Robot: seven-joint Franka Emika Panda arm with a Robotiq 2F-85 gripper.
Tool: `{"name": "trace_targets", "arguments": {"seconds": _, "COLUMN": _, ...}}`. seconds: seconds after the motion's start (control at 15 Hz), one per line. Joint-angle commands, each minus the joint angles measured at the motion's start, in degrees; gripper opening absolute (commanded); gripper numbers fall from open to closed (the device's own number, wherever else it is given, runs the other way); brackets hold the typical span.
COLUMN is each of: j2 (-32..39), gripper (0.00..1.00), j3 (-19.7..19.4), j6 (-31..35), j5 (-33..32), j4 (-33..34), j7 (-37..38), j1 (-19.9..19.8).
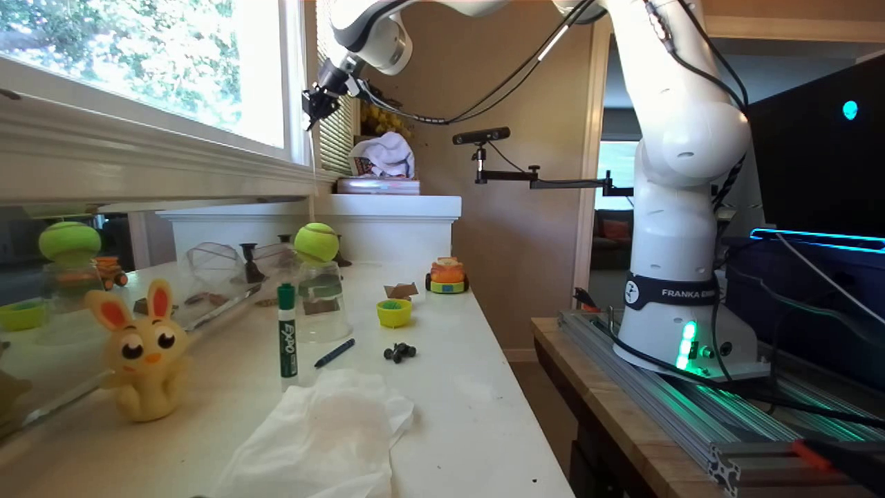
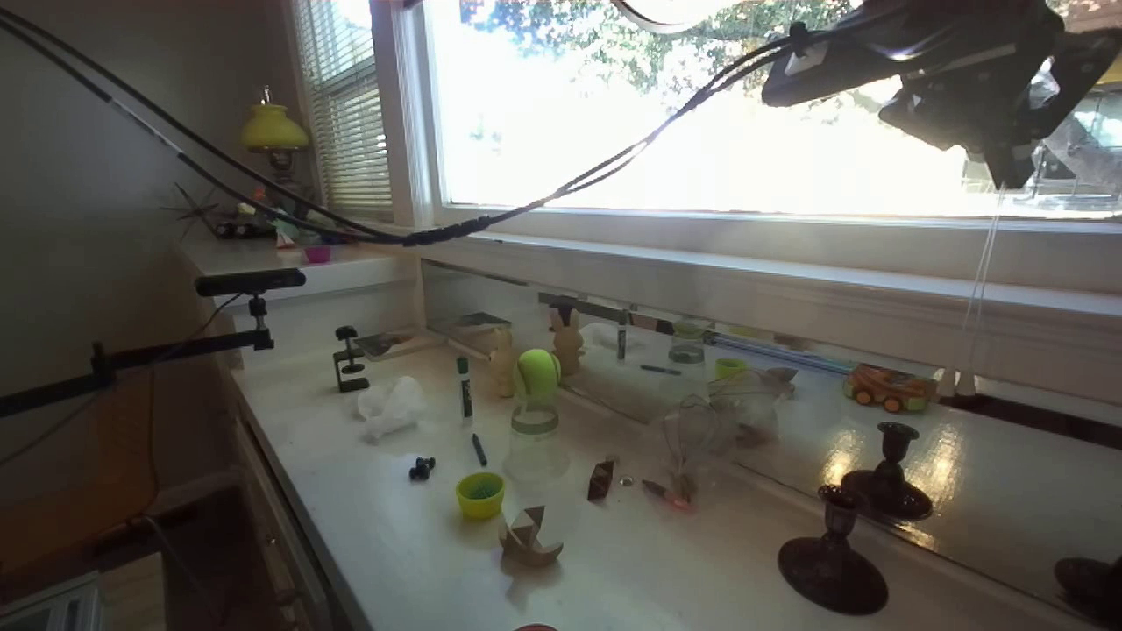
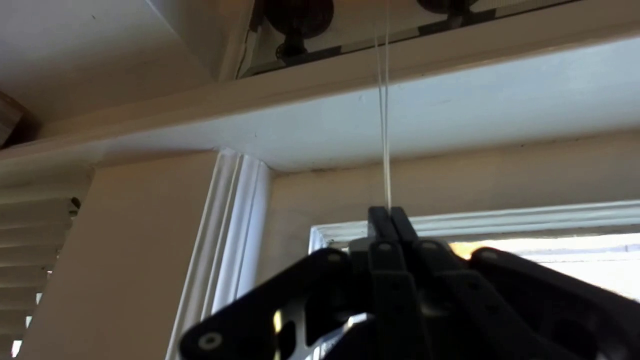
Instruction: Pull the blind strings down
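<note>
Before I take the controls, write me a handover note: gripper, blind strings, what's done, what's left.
Gripper: shut, with the blind strings apparently pinched at its tips.
Blind strings: thin, pale, two strands, hanging below the gripper past the window ledge; above the gripper I can't make them out.
Done: strings grasped, by the look of the wrist view.
Left: most likely the downward pull; these pictures can't settle whether any of it has been made. I'd pull gently, since such thin cords might slip.
</note>
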Motion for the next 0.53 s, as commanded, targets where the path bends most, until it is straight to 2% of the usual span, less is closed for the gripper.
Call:
{"name": "trace_targets", "arguments": {"seconds": 0.0, "j2": 0.4, "gripper": 0.00, "j3": 0.1, "j6": -3.5, "j5": 0.5, "j4": -5.3, "j7": -0.7, "j1": -0.5}}
{"name": "trace_targets", "arguments": {"seconds": 0.47, "j2": 0.7, "gripper": 0.00, "j3": 0.0, "j6": -5.1, "j5": 0.8, "j4": -7.4, "j7": -0.6, "j1": -0.5}}
